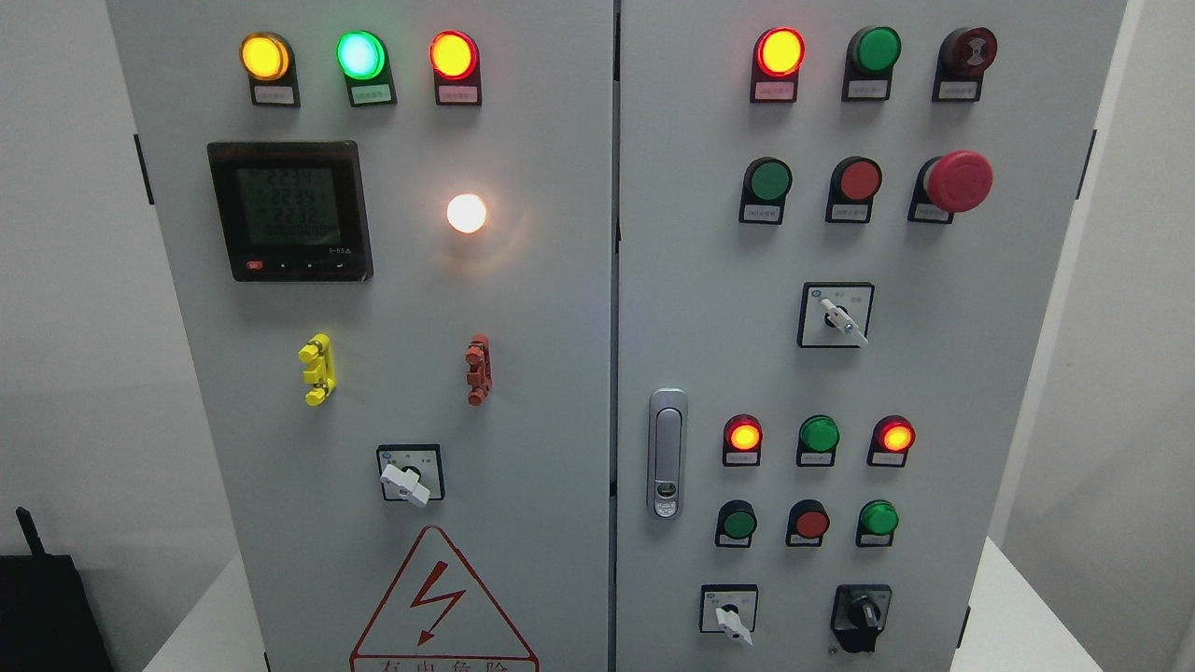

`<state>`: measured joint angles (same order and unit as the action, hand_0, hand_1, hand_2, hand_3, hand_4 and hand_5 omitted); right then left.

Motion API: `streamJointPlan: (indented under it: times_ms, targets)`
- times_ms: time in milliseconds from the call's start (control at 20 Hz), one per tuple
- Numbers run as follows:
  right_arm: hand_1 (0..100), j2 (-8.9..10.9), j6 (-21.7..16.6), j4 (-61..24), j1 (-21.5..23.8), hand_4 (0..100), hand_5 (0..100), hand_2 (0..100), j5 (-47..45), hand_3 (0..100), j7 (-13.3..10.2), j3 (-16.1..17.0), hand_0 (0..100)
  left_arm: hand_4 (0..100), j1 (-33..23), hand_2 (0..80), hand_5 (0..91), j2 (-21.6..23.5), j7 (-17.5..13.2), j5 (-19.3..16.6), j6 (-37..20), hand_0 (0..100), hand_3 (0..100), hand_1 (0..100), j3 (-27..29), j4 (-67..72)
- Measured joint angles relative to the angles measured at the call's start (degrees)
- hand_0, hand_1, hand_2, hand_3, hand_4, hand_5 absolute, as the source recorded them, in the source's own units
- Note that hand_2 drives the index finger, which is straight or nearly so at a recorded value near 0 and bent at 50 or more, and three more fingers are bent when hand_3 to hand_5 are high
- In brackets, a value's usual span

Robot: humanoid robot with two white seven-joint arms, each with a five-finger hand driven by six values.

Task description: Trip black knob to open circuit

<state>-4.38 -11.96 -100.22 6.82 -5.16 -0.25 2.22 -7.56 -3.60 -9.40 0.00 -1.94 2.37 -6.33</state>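
The black rotary knob (862,616) sits at the lower right of the grey cabinet's right door (971,392), near the bottom edge of the head view. Its handle stands roughly upright, with the pointer end toward the top. Neither of my hands shows anywhere in the picture.
A white-handled selector (734,622) sits left of the black knob, another (844,322) higher on the right door, and a third (407,483) on the left door. Lit and unlit lamps and push buttons, a red mushroom button (958,181), a door latch (666,453) and a meter (290,211) cover the panel.
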Motion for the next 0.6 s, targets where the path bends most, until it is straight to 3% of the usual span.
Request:
streamJointPlan:
  times_ms: [600]
  targets:
    - [0,0.59,1.88,-0.44,-2.19,100,100,0,-1.39,100,0.0,0.05,0,0,0.0,0.0,0.0,0.0,0.0,0.0,-0.27,12,0,39,0.0,0.0]
